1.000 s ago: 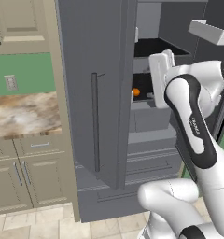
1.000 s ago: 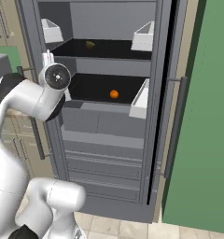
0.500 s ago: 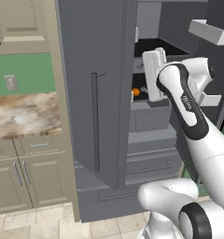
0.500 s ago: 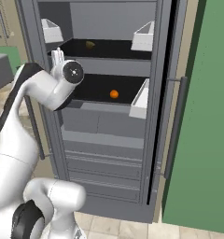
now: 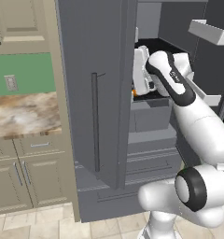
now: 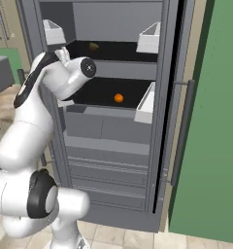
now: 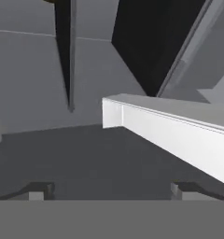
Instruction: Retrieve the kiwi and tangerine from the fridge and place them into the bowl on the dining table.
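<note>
The slate-grey fridge (image 6: 113,131) stands open with a dark interior. The tangerine (image 6: 118,98), a small orange ball, lies on the middle shelf; in the left base view a sliver of the tangerine (image 5: 133,93) shows past the door edge. The kiwi (image 6: 93,46), a small brownish lump, lies on the upper shelf. My gripper (image 6: 65,52) is inside the fridge at its left side, left of both fruits and between their levels. In the hand view the gripper (image 7: 111,191) is open with nothing between its fingertips (image 7: 37,191). The bowl and dining table are out of view.
White door bins (image 6: 150,38) (image 6: 146,104) hang on the right side and another bin (image 6: 53,31) at the upper left; one white bin (image 7: 179,135) lies close ahead of the hand. The fridge's left door (image 5: 93,93) stands beside my arm. Beige cabinets and a marbled counter (image 5: 20,114) are further left.
The arm has reached deeper into the fridge and the hand has turned and risen slightly toward the shelves. The jaws stayed open. Both fruits lie where they were.
</note>
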